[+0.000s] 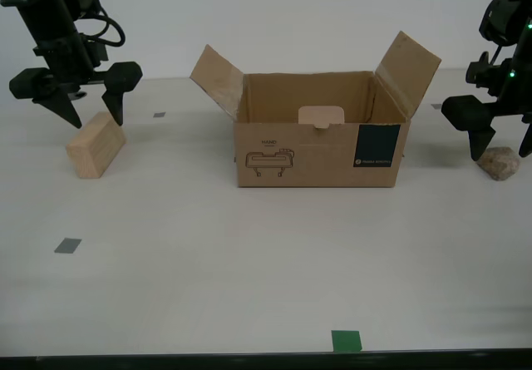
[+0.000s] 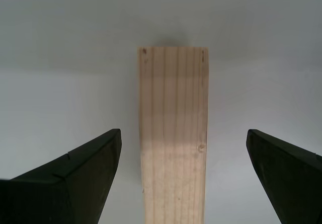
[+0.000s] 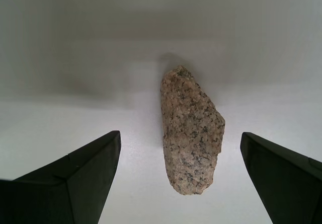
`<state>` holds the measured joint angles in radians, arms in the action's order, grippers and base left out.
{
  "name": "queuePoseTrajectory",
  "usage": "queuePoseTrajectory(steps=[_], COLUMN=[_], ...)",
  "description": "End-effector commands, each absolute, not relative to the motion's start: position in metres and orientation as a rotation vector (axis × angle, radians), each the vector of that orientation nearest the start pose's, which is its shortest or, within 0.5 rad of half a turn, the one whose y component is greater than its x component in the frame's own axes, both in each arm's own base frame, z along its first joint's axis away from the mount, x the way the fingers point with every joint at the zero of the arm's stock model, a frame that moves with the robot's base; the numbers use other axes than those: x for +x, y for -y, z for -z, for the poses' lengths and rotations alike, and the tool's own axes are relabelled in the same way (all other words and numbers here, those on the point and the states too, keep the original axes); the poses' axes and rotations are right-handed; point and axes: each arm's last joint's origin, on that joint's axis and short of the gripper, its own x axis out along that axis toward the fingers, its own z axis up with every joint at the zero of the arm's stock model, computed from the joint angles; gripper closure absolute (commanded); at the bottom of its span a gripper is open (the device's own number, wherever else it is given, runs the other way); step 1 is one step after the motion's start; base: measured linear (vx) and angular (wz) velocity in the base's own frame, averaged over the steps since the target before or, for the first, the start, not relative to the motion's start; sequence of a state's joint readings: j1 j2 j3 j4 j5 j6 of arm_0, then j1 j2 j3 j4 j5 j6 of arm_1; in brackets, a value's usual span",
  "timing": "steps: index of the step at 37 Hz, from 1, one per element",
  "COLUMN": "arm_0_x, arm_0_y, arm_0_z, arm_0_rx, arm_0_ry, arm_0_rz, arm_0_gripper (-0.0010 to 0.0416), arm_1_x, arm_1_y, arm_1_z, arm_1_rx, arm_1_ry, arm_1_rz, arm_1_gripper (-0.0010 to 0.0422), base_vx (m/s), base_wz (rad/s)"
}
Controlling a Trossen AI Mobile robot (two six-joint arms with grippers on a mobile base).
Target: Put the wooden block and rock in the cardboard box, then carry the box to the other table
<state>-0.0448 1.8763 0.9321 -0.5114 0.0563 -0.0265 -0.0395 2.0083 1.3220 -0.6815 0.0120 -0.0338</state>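
My second hand (image 1: 89,114) hangs spread wide over the wooden block (image 1: 96,144), its two dark fingers (image 2: 75,176) standing clear on either side of the wood without touching it. In the second wrist view the block (image 2: 173,133) runs lengthwise straight out from between the fingers, pale with fine grain lines and a small knot, resting flat on the counter (image 1: 249,254). In the exterior view the fingertips sit just above and behind the block's top edge.

My first hand (image 1: 501,144) is likewise spread open, poised over the rock (image 1: 498,162). The first wrist view shows the rock (image 3: 191,131), a speckled pinkish-grey lump, lying between the fingers (image 3: 75,176) and a little nearer to one of them, apart from both.

The cardboard box (image 1: 320,141) stands on the counter between the two hands, well apart from each, its top open and its two side flaps tilted up and outward. Its front carries a dark teal label and a black line drawing. What I can see of its inside shows only bare cardboard. One small grey tape square (image 1: 68,245) and one green square (image 1: 346,341) lie on the counter in front of the box.
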Motion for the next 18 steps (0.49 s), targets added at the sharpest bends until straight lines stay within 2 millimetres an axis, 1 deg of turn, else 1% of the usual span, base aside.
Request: queuePoseTrajectory(steps=[1,3,6,13,18], arm_0_x=[0.302,0.302,0.302,0.3,0.298], arm_0_y=[0.015,0.015,0.015,0.015,0.015], arm_0_z=[-0.096,-0.096,-0.096,-0.095,-0.094], arm_0_rx=[-0.028,-0.028,-0.028,-0.028,-0.028], arm_0_ry=[-1.462,-1.464,-1.465,-1.475,-1.486], arm_0_rz=[0.061,0.061,0.061,0.06,0.06], arm_0_gripper=[0.0079,0.0081,0.0085,0.0087,0.0087], arm_1_x=[0.379,0.379,0.38,0.381,0.384], arm_1_y=[0.015,0.015,0.014,0.014,0.014], arm_1_z=[-0.139,-0.139,-0.133,-0.104,-0.091], arm_1_rx=[-0.002,0.003,0.006,0.016,0.016], arm_1_ry=[-1.362,-1.362,-1.379,-1.456,-1.462], arm_1_rz=[0.011,0.005,0.001,0.004,0.004], arm_1_gripper=[0.0073,0.0073,0.0073,0.0073,0.0073], base_vx=[0.0,0.0,0.0,0.0,0.0], base_wz=[0.0,0.0,0.0,0.0,0.0])
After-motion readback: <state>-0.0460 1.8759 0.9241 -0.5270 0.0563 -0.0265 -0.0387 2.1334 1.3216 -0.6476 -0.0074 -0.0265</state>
